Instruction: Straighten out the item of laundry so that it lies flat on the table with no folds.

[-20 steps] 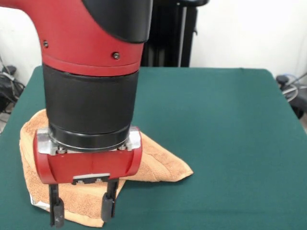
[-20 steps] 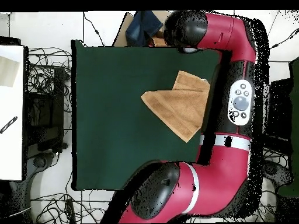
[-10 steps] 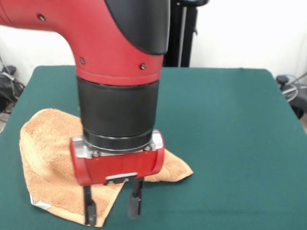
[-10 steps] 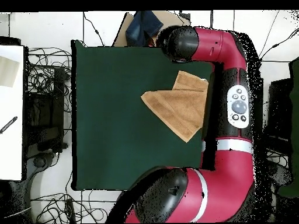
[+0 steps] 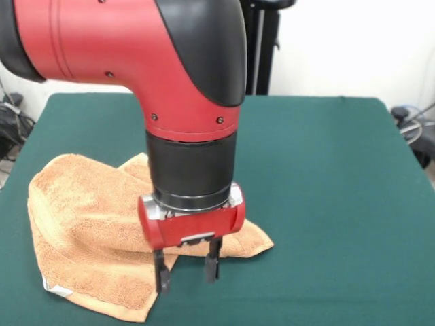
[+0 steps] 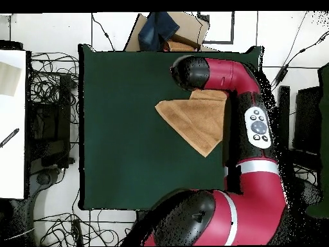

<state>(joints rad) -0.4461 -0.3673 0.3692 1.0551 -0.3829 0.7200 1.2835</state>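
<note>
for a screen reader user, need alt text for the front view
A red and black robot arm's open gripper hangs above the front edge of a crumpled, folded peach towel lying near one side of a green table.

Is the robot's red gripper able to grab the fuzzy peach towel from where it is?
Not yet. The open red gripper hangs some way above the level of the folded peach terry towel, beside its near edge, on the green cloth table, and nothing lies between them.

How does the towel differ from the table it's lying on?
The towel is peach-tan and fluffy; the table is dark green and smooth. The towel is small and sits toward one side, while the table is much wider. The towel lies folded and rumpled; the table's cover is flat. Both are cloth surfaces.
</note>
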